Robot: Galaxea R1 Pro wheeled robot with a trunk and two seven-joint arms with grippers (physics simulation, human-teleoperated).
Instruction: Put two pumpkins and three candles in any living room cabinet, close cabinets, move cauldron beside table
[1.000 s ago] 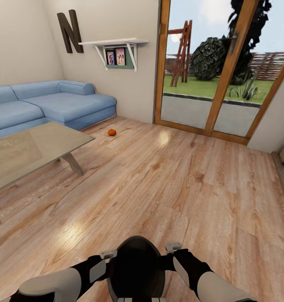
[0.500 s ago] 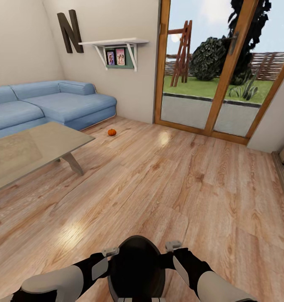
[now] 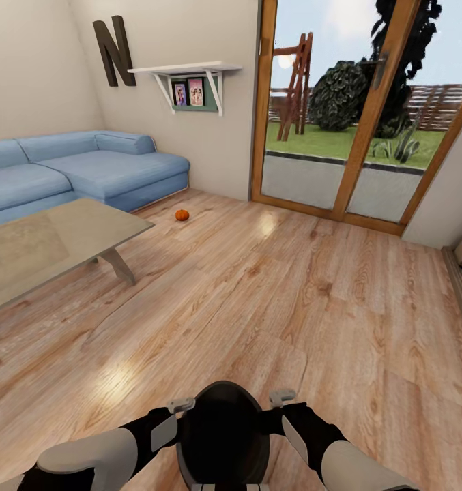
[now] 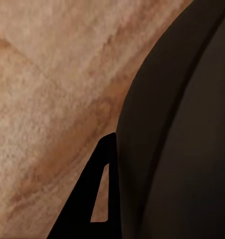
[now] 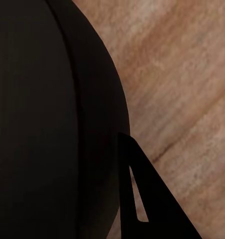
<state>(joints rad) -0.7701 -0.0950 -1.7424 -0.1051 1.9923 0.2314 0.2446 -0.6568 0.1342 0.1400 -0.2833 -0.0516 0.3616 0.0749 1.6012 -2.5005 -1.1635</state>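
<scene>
Currently the cauldron (image 3: 222,436) sits pinched between left tool (image 3: 179,407) and right tool (image 3: 282,395), each with jaws clamped over its rim. Keep squeeze even and carry level toward the counter (image 3: 46,249); mind the pumpkin (image 3: 181,215) on the floor.

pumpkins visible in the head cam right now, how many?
1. A single pumpkin sits on the wood floor just in front of the blue sofa, beyond the far corner of the table. Another could be hidden behind furniture or out of frame.

The pot (image 3: 222,436) is matte black; the pumpkin (image 3: 181,215) bright orange; the sofa (image 3: 74,170) pale blue. The floor (image 3: 271,307) is streaky honey-brown wood; the coffee table (image 3: 46,245) glossy grey-beige.
</scene>
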